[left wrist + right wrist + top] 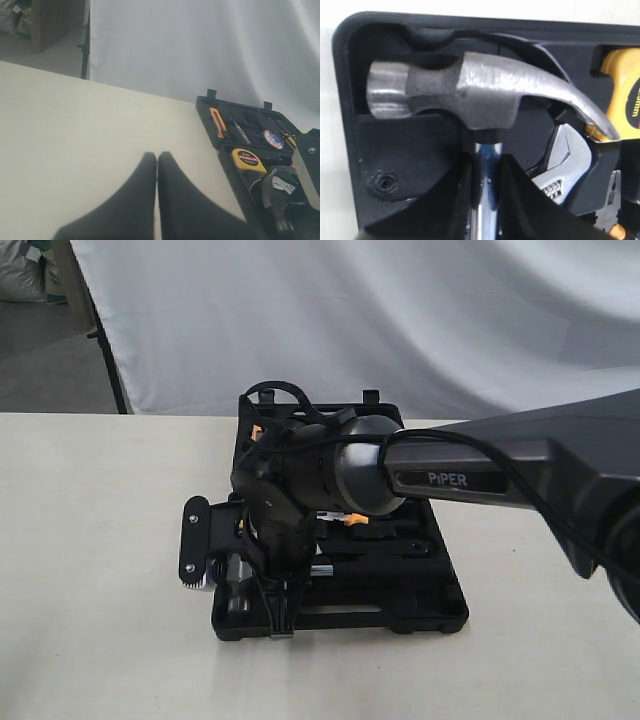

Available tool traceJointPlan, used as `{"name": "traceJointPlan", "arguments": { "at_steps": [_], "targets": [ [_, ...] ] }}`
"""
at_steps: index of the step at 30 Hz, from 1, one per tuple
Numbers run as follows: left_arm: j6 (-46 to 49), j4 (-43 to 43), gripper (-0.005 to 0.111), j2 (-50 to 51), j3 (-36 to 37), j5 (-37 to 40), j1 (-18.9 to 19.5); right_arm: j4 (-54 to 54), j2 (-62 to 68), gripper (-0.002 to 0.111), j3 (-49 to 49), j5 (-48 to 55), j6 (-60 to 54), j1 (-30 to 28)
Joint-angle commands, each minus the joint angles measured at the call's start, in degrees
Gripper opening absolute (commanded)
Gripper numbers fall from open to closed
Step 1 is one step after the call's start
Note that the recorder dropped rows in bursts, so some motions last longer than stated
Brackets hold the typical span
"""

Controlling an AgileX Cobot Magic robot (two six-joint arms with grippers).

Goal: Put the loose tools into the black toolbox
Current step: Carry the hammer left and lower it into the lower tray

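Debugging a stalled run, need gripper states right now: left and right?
Left gripper: closed, holding nothing.
Right gripper: closed on the hammer, just below its head, over the toolbox.

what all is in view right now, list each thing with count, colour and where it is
toolbox: one, black, open on the table
hammer: one, steel, head at a corner recess of the toolbox
adjustable wrench: one, silver, in the toolbox under the hammer's claw
tape roll: one, dark with a blue-white label, in the toolbox
tape measure: one, yellow, in the toolbox beside the hammer head
utility knife: one, orange, in the toolbox near its edge
pliers: one, orange-handled, partly seen in the toolbox
table: one, cream
backdrop: one, white, behind the table
right gripper: one, black, shut on the hammer's shaft
left gripper: one, black, shut, over the table beside the toolbox
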Motion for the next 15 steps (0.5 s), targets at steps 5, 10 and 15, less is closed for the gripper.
{"name": "traceJointPlan", "arguments": {
  "at_steps": [5, 10, 15],
  "targets": [
    [-0.3, 0.3, 0.001, -0.2, -0.2, -0.4, 1.5, -0.4, -0.1, 0.0, -0.2, 0.6, 0.7, -0.1],
    [-0.3, 0.3, 0.001, -0.2, -0.2, -0.4, 1.5, -0.4, -0.1, 0.029, -0.2, 0.9, 0.7, -0.1],
    [-0.3, 0.3, 0.001, -0.2, -0.2, -0.4, 1.5, -0.2, -0.1, 0.067, -0.3, 0.9, 0.9, -0.1]
  ]
}}
